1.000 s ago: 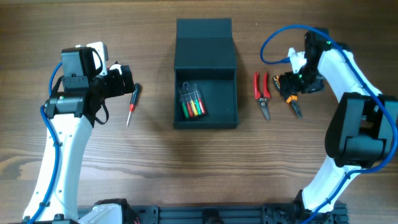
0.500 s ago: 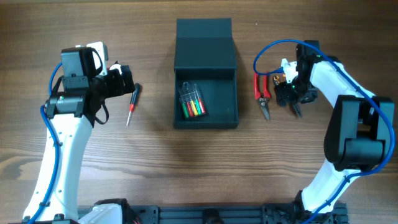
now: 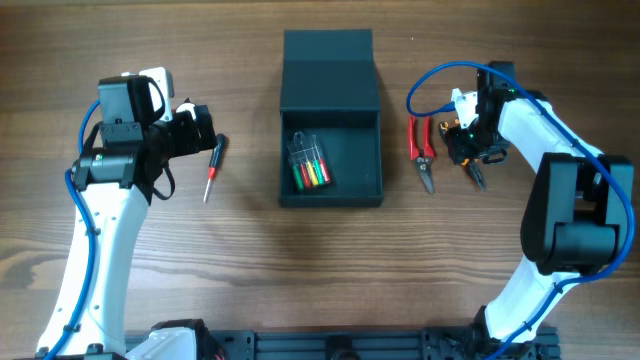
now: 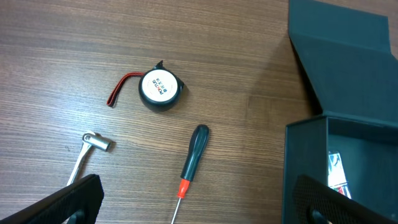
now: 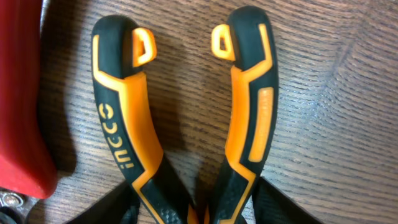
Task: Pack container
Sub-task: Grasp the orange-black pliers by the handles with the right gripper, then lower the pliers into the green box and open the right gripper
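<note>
Wooden table, right tool shifted back over orange pliers

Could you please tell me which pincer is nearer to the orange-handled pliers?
Right. The right pincer is directly over the orange-handled pliers; the left pincer sits far beyond the container.

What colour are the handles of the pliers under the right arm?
The pliers have orange and black handles, with yellow-orange lettering on one. The right wrist view shows them best.

Lighting's soft and even over the bench, no glare, only faint short shadows. Overhead's sharp, though the container reads pretty dark. Right wrist close-up of the orange pliers softens toward the bottom edge.
</note>
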Controlling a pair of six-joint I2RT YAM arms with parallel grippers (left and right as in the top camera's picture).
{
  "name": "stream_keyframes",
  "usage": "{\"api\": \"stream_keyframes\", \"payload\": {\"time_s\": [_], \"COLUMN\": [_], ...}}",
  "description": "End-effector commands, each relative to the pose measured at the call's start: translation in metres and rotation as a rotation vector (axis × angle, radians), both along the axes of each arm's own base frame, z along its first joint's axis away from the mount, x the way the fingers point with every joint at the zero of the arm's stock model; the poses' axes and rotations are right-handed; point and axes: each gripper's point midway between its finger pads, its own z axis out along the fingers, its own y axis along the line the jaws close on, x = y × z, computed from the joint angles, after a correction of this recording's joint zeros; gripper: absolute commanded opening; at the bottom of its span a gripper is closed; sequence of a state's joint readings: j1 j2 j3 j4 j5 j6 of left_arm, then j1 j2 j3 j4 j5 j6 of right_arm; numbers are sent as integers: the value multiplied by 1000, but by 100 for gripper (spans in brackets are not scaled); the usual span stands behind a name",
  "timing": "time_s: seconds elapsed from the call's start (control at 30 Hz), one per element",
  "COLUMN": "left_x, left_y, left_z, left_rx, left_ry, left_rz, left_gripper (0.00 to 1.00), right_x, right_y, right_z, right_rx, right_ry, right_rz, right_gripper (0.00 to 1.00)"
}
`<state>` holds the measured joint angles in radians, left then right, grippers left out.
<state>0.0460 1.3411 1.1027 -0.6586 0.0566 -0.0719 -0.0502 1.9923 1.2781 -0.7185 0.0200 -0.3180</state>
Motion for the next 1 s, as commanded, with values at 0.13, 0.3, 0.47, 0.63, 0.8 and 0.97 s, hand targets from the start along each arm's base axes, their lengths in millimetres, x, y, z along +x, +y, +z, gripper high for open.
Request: {"api": "stream_keyframes", "payload": {"time_s": [0.13,0.3,0.47,0.63,0.8,0.97], "left_x": [4,5,5,5,4,4], "left_y": [-1,-1,-1,-1,-1,-1], "left_z": [8,8,8,8,8,8], "left_rx": [13,13,13,13,13,13], "left_ry": [-21,-22,-22,-22,-21,-21], "left_rz": [-14,-14,-14,-14,-14,-14], "left_gripper": [100,100,100,100,100,100], "right_x": [-16,-7,6,14,22,19], "right_y": [-13,-12,-10,15,71,146], "right_z": [-19,-1,36,90,159,204], "right_rx": [-54,-40,-11,33,81,185], "right_ry": [58,55,33,15,-115,-251], "right_rz": [-156,-260,-382,-411,-333,-276], "right_gripper": [43,31,30,17,16,15]}}
